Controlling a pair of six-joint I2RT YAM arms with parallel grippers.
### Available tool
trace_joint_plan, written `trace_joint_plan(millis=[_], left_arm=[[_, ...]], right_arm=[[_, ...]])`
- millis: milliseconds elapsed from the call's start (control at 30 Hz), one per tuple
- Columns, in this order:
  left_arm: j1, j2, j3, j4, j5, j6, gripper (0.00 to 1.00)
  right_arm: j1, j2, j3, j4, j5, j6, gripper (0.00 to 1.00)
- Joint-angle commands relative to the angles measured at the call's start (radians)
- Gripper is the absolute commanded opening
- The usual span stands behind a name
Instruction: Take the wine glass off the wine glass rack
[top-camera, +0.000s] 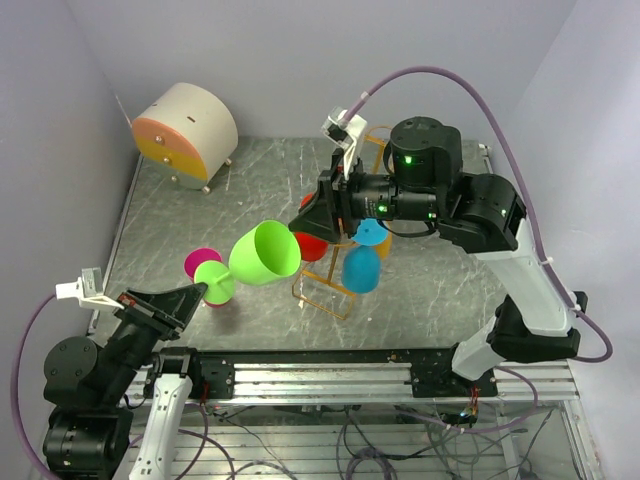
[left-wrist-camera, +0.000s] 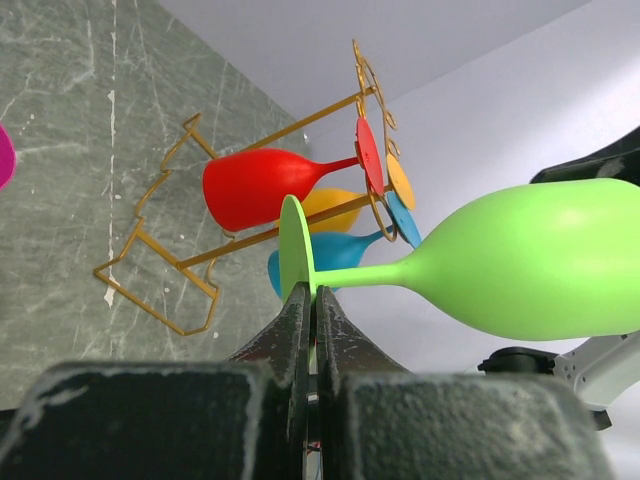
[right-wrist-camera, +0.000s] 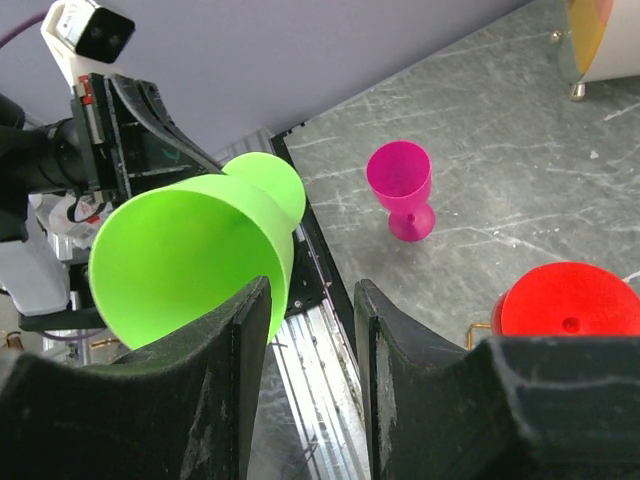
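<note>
1. Wine glass (top-camera: 265, 253), the lime-green one, is off the wine glass rack (top-camera: 320, 292). It hangs in the air on its side at about 10 o'clock from the rack's base in the top view, touching no wire. The removal looks done to me. What I judge is left is setting it down somewhere safe.
2. On the rack a red glass (top-camera: 312, 245), a blue glass (top-camera: 361, 268) and an orange glass (left-wrist-camera: 330, 205) hang from the hooks by their feet.
3. Over to the right gripper (right-wrist-camera: 310, 300). Its jaws stand partly apart with nothing between them, only table and rail showing through the gap. The green bowl's rim sits at its 9 o'clock, hard against one finger. Whether they touch, I cannot tell.
4. Now the left gripper (left-wrist-camera: 312, 295), at 8 o'clock from the bowl. Its fingers are pinched tight on the rim of the green foot disc, with the stem running out sideways. It alone appears to carry the glass.
5. A magenta glass (right-wrist-camera: 402, 180) stands upright on the table, at 9 o'clock from the green one.
</note>
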Motion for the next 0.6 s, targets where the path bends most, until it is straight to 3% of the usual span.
trace_joint_plan(millis=[0, 233, 367, 500, 567], left_arm=[[0.008, 0.006, 0.038, 0.035, 0.004, 0.007, 0.07], [0.008, 0.006, 0.035, 0.044, 0.003, 0.001, 0.07], [0.008, 0.006, 0.035, 0.041, 0.003, 0.004, 0.07], [0.008, 0.005, 0.041, 0.024, -0.009, 0.012, 0.07], [0.008, 0.009, 0.055, -0.009, -0.036, 0.025, 0.08]], right_arm=[[0.002, 0.019, -0.014, 0.021, -0.007, 0.002, 0.39], [0.016, 0.04, -0.028, 0.038, -0.028, 0.002, 0.4], [0.042, 0.06, -0.02, 0.042, -0.027, 0.001, 0.35], [0.056, 0.082, -0.012, 0.053, -0.036, 0.002, 0.08], [0.058, 0.087, -0.003, 0.056, -0.008, 0.002, 0.0]])
